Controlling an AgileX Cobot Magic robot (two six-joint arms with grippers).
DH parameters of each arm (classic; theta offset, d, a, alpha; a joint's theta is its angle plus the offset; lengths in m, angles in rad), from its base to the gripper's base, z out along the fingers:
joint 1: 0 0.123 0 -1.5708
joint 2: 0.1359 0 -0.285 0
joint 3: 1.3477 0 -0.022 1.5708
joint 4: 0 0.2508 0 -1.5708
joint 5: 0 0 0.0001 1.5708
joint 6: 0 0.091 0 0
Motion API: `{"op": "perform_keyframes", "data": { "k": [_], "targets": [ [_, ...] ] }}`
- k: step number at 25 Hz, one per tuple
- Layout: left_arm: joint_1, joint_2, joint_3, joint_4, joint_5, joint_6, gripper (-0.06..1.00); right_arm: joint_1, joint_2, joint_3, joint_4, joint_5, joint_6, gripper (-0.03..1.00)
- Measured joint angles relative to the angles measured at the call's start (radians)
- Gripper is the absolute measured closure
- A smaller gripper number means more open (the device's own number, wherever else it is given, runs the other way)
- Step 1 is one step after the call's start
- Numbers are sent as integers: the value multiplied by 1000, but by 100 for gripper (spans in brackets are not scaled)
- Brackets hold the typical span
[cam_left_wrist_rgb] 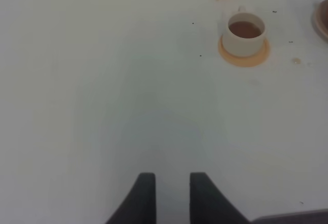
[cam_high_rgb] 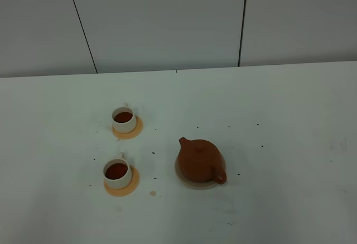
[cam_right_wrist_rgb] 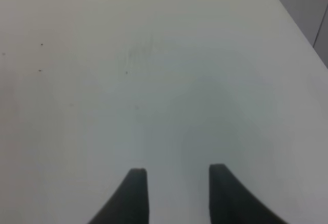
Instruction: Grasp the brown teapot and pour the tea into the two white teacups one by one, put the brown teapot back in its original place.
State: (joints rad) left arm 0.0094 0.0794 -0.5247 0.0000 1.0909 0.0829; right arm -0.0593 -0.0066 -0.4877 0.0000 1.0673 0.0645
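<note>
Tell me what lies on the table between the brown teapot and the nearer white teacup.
In the exterior high view, only bare table with dark specks and a small brownish stain between the brown teapot and that teacup.

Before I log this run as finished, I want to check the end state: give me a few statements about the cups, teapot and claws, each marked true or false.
1. Both cups hold tea. True: the far cup and the near cup each show dark tea.
2. The teapot lies on its side on the table. False: it stands upright on its beige disc.
3. Each cup sits on an orange coaster. True.
4. The right claw grips the teapot. False: its jaws stand apart over bare table, with nothing between them.
5. The left claw holds a cup. False: it holds nothing, and the cups are well away from it.
</note>
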Motion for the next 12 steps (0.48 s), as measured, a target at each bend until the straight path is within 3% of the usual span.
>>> {"op": "perform_keyframes", "data": {
  "k": [12],
  "targets": [
    [0, 0, 0, 0, 0, 0, 71, 0, 0, 0, 0, 0, 0, 69]
  ]
}}
